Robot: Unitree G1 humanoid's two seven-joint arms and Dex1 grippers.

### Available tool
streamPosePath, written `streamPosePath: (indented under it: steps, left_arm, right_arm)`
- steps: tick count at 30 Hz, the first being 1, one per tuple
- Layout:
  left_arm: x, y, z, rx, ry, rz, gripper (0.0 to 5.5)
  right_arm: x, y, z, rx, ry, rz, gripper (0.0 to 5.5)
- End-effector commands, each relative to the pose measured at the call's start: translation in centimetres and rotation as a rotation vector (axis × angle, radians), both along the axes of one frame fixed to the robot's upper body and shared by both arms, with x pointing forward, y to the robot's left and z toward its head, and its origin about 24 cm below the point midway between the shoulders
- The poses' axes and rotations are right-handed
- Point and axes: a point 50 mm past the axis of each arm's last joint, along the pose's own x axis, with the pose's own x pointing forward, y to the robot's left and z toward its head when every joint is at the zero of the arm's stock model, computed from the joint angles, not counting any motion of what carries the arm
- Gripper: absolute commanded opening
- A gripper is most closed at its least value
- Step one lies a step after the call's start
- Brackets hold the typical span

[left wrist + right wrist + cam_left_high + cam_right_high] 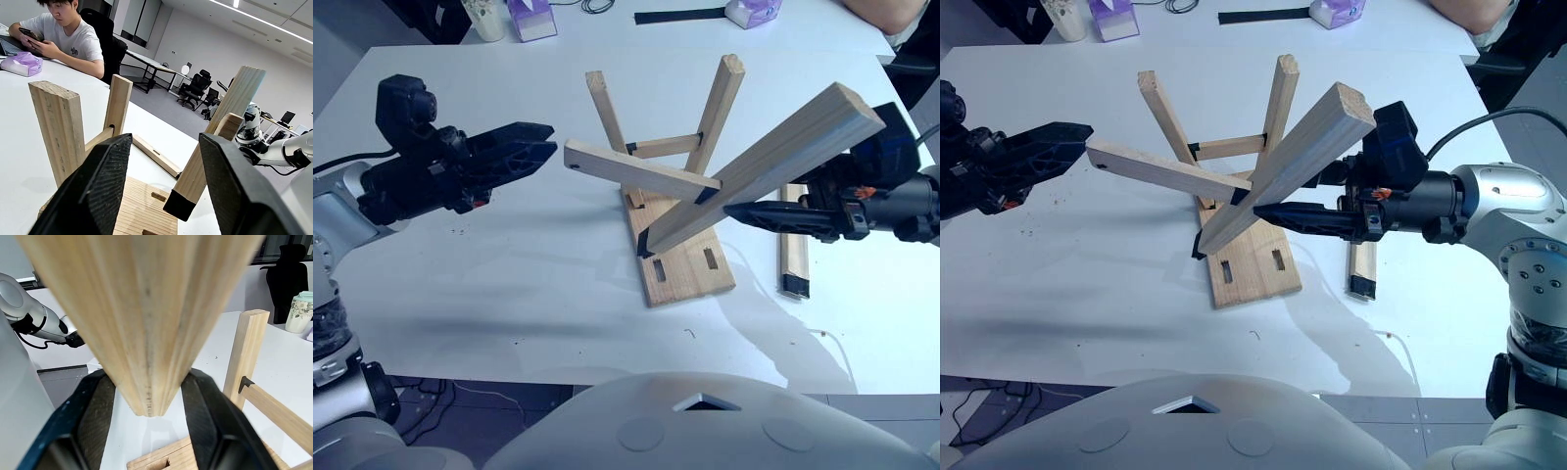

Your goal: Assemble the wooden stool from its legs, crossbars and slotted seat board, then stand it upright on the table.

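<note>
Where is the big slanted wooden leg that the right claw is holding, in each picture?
Left eye view: the slanted leg runs from the middle up to the right.
Right eye view: in the middle, rising rightward.
Left wrist view: the tallest leg, beyond the open left gripper.
Right wrist view: very close, clamped in the right gripper.
Shared landmark: the slotted seat board.

1. Eye views: from the head, down and forward over the table (460, 294); both share the stool (690, 272).
2. Left wrist: low, level, looking between its fingers (93, 191) at the stool.
3. Right wrist: tight against the leg (146, 308).
</note>
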Motion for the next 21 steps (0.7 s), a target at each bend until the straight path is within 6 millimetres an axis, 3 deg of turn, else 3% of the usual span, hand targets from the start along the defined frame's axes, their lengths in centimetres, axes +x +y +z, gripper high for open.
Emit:
streamPosePath:
  steps: [1,21]
  left_arm:
    - [-0.2,-0.4,0.3,-0.004,-0.016,-0.022,2.51]
    - [-0.2,-1.6,0.7,-0.009,-0.035,-0.086,2.51]
  right_arm:
    - [-0.1,0.0,0.6,0.014,-0.031,0.01,2.03]
    - [-0.2,0.2,0.5,0.019,-0.027,0.005,2.03]
